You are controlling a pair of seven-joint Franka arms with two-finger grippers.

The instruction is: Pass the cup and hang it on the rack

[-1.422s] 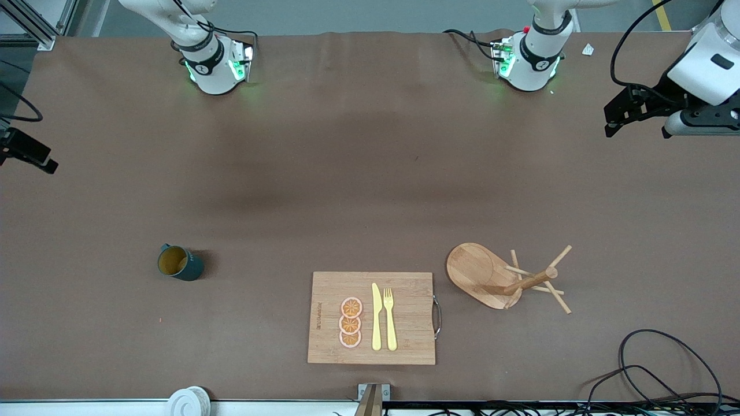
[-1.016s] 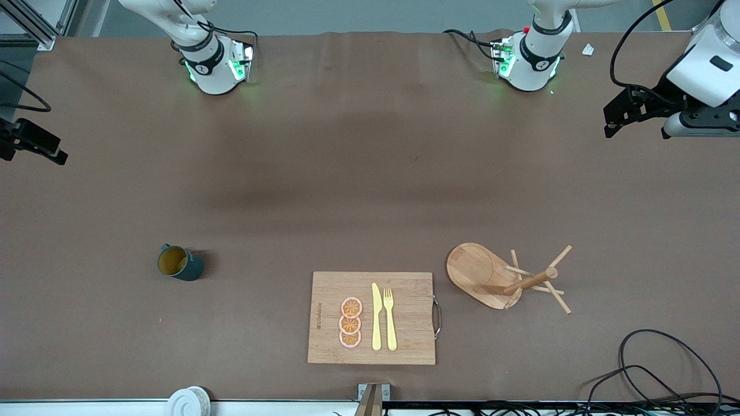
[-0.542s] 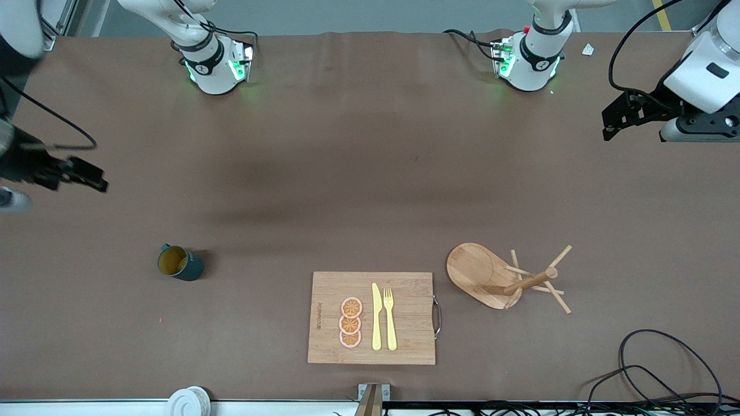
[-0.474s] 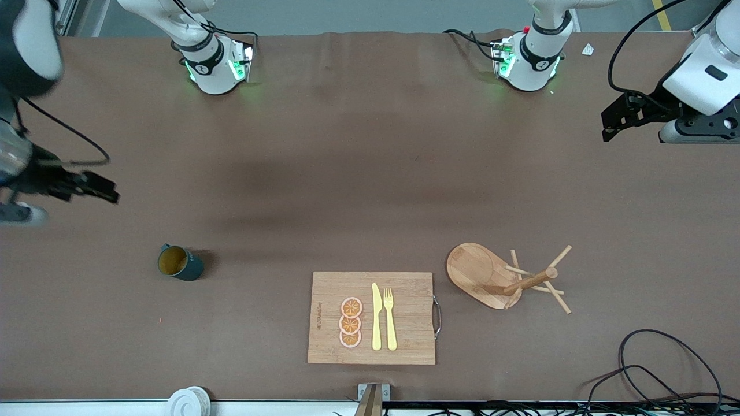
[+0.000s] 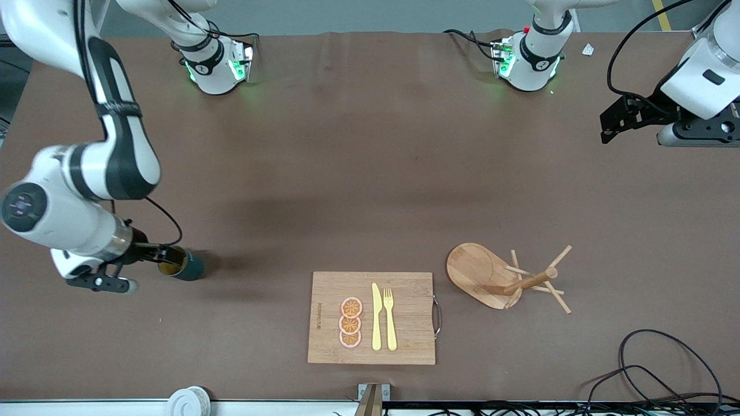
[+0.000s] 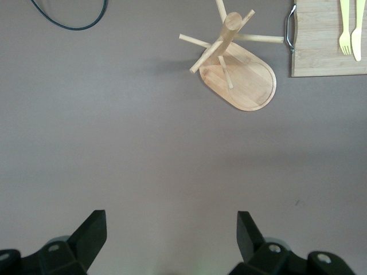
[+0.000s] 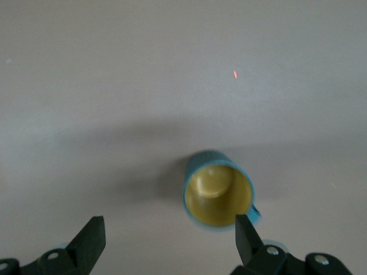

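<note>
Trouble could come from the handle: the right gripper [image 7: 166, 229] hovers wide open and empty over the cup [image 7: 218, 195], one finger beside the rim, and could tip it when closing. The left gripper [image 6: 172, 235] waits open and empty, well apart from the rack [image 5: 497, 278].

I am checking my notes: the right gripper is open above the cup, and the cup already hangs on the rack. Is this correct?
Not quite. The cup stands upright on the table, toward the right arm's end, apart from the rack, as the front view shows. The rest holds: the right gripper is open above it.
</note>
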